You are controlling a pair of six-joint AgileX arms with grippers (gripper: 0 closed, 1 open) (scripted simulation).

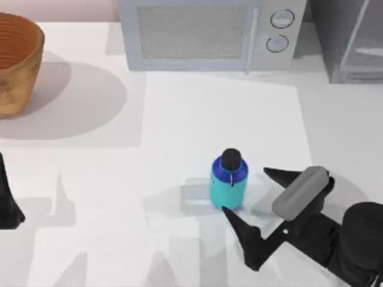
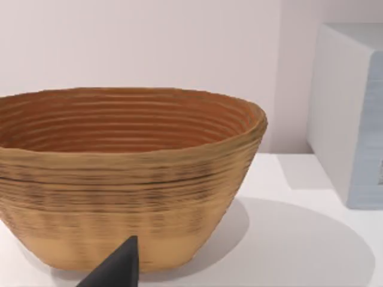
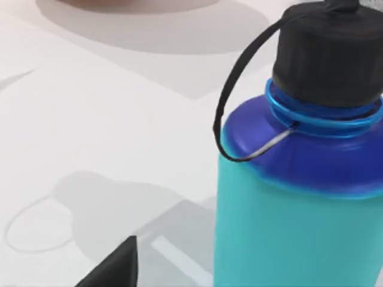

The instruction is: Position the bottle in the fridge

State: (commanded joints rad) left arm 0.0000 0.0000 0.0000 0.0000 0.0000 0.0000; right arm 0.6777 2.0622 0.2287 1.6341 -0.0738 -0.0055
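1. Right gripper [image 1: 254,191] sat low on the table at about 4 o'clock from the bottle [image 1: 228,182], jaws spread wide, nothing pinched
2. One fingertip was just beside the bottle's base on the near side; the other pointed in from 3 o'clock with a gap left. Not yet straddling the body
3. The bottle stood upright on the white tabletop [image 1: 179,119], a little right of centre, black cap up, cap strap looped down over the blue shoulder
4. The fridge [image 1: 353,42] was at roughly 1 o'clock from the bottle, in the far right corner, well apart from it
5. To do the grasp well, my read: slide in further so both fingers bracket the turquoise body below the shoulder band, square to it, then close. The near tip looked close enough to nudge and tip the bottle if it went in skewed
6. Keep the strap clear of the pads
7. Left gripper [image 1: 7,206] was parked at the left table edge, 9 o'clock side; cannot tell how its jaws stood
8. Surface: plain matte white, flat, soft shadows
9. Room: microwave [image 1: 206,33] along the far edge at 12 o'clock, woven basket [image 1: 18,66] far left at 10 o'clock, pale wall behind
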